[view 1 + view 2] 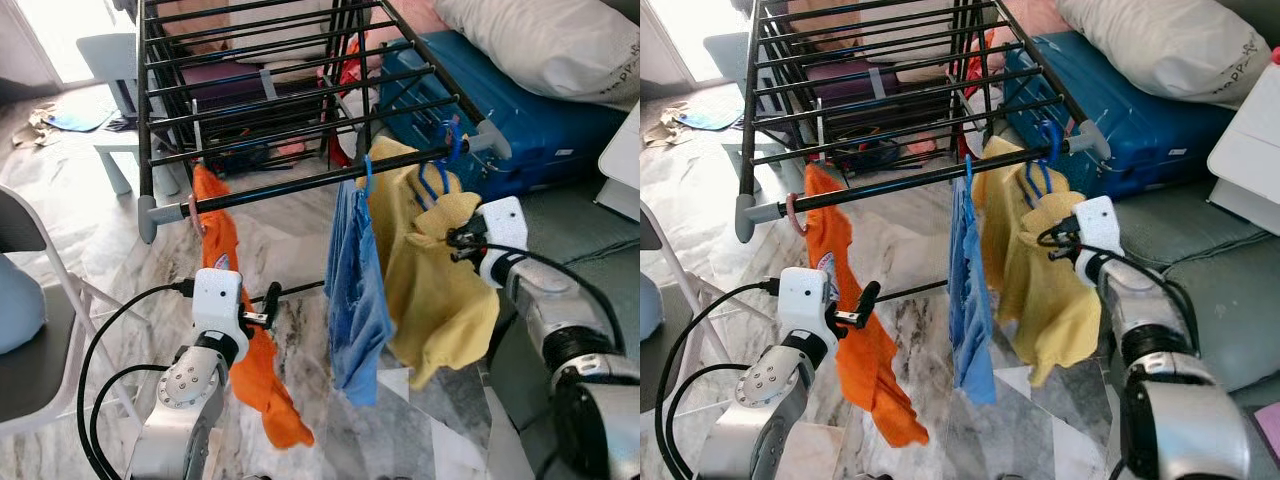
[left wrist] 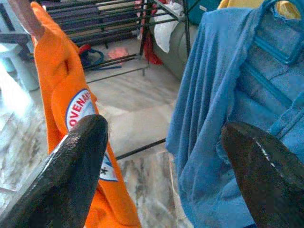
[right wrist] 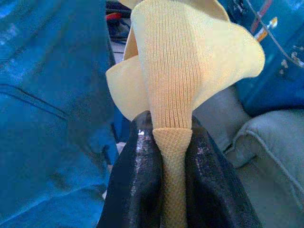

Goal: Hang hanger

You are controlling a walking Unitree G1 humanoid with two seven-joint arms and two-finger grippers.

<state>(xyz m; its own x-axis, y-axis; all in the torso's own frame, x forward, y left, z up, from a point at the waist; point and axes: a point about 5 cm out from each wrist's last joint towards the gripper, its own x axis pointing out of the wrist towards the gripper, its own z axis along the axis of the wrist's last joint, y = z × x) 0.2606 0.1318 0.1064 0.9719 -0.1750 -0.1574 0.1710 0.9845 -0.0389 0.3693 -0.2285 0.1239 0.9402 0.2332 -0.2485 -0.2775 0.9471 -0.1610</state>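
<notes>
A black drying rack (image 1: 300, 185) stands ahead. On its front rod hang three garments. An orange shirt (image 1: 215, 235) is on a pink hanger (image 1: 792, 212) at the left. A blue shirt (image 1: 355, 300) is in the middle. A yellow garment (image 1: 430, 290) is on a blue hanger (image 1: 448, 145) whose hook is over the rod's right end. My right gripper (image 3: 173, 156) is shut on a fold of the yellow garment (image 3: 175, 71), just below the hanger. My left gripper (image 2: 166, 142) is open in front of the orange shirt (image 2: 61, 90), holding nothing.
A blue suitcase (image 1: 540, 110) with a white pillow (image 1: 560, 40) on top lies behind the rack's right end. A grey cushion (image 1: 1230, 300) is at the right. A chair (image 1: 30, 330) stands at the left and a white stool (image 1: 110, 60) further back.
</notes>
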